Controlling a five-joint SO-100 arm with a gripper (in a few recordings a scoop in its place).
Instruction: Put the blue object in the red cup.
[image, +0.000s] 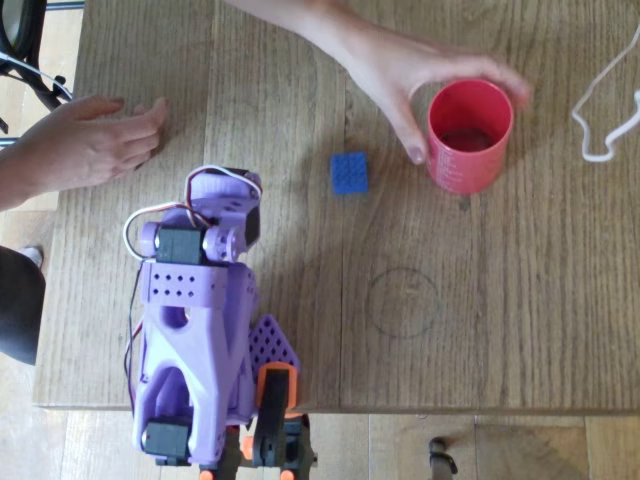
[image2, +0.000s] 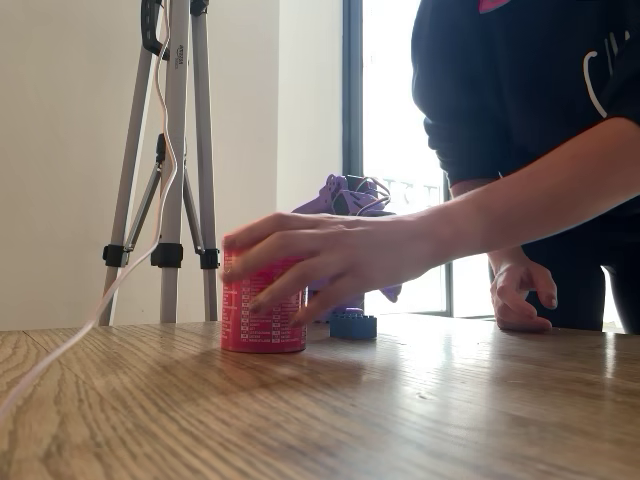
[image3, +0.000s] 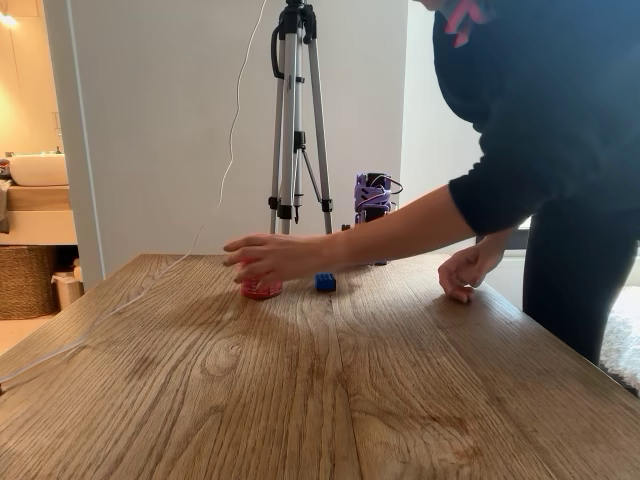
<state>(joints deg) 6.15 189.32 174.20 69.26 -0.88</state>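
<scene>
The blue object (image: 349, 172) is a small studded brick lying flat on the wooden table (image: 500, 320), left of the red cup (image: 470, 135) in the overhead view. The cup stands upright with its mouth up, and a person's hand (image: 400, 70) is wrapped around it. In both fixed views the brick (image2: 353, 325) (image3: 325, 282) sits just beside the cup (image2: 262, 320) (image3: 262, 290). My purple arm (image: 195, 310) is folded at the table's near-left edge. Its gripper (image: 278, 365) lies low there, far from brick and cup, its purple jaws together with nothing between them.
The person's other hand (image: 90, 140) rests flat on the table's left side, close to the arm. A white cable (image: 600, 110) loops at the far right. A tripod (image3: 295, 120) stands behind the table. A faint pencilled circle (image: 402, 300) marks the wood.
</scene>
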